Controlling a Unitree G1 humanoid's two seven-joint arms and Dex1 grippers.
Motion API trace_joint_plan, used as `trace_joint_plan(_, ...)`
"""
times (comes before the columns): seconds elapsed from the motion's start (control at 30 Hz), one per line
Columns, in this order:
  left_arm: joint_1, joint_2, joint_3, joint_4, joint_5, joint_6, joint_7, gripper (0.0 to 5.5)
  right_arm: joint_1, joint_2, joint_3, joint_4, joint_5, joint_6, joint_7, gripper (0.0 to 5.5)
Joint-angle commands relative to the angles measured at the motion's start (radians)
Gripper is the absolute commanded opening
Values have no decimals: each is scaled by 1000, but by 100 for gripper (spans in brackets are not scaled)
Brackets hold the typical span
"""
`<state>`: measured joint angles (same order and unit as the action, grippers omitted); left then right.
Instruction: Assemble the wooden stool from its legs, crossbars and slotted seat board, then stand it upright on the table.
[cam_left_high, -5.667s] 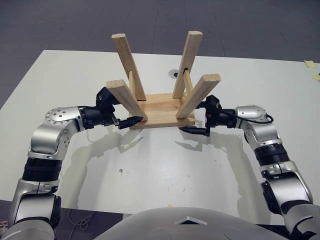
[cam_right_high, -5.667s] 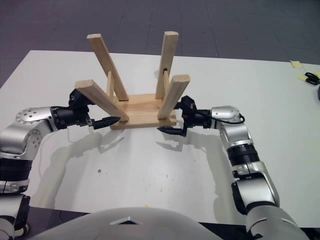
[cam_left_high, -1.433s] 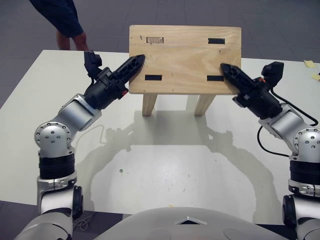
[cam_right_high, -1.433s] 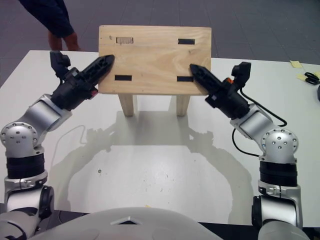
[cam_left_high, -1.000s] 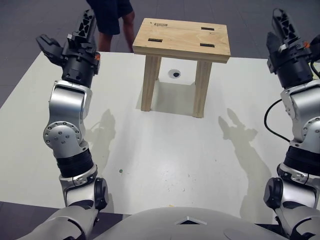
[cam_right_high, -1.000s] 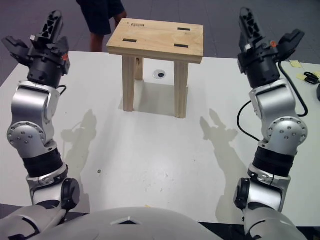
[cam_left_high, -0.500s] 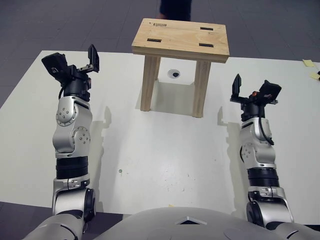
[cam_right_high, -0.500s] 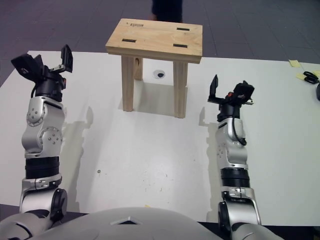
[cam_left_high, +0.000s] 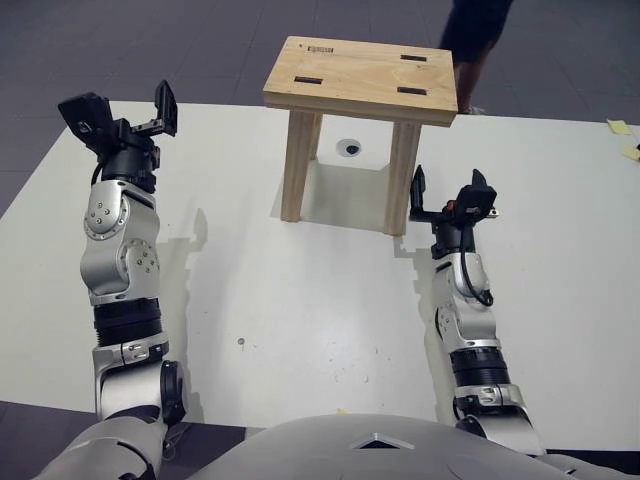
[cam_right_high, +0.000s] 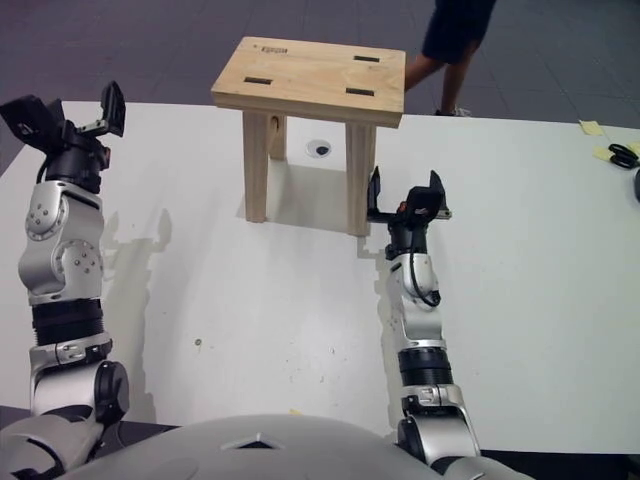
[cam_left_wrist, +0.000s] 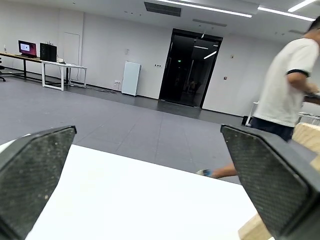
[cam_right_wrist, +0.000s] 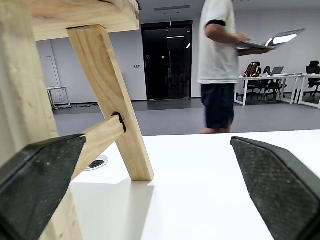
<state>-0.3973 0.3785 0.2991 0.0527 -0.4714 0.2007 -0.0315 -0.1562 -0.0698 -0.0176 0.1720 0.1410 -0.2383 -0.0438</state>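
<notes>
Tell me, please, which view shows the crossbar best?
The right wrist view: the crossbar slots into a leg close up. The eye views look down on the stool, seat mostly hiding the crossbar. The left wrist view catches a wooden edge.

Stool (cam_left_high: 360, 75) upright on white table (cam_left_high: 300, 330), slotted seat board on top. Left gripper (cam_left_high: 125, 108) pointing forward, fingers spread, well apart from stool. Right gripper (cam_left_high: 448, 195) fingers spread, just beside the near right leg (cam_left_high: 402, 180); contact unclear.

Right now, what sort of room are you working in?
Probably an open office or lab hall: a white work table, desks with a monitor along the wall, office chairs, and a wide grey floor.
</notes>
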Motion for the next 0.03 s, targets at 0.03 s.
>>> trace_joint_plan(0.03, -38, 16, 7, 17, 29, 13, -22, 538, -23, 16, -11, 28, -20, -11, 6, 540)
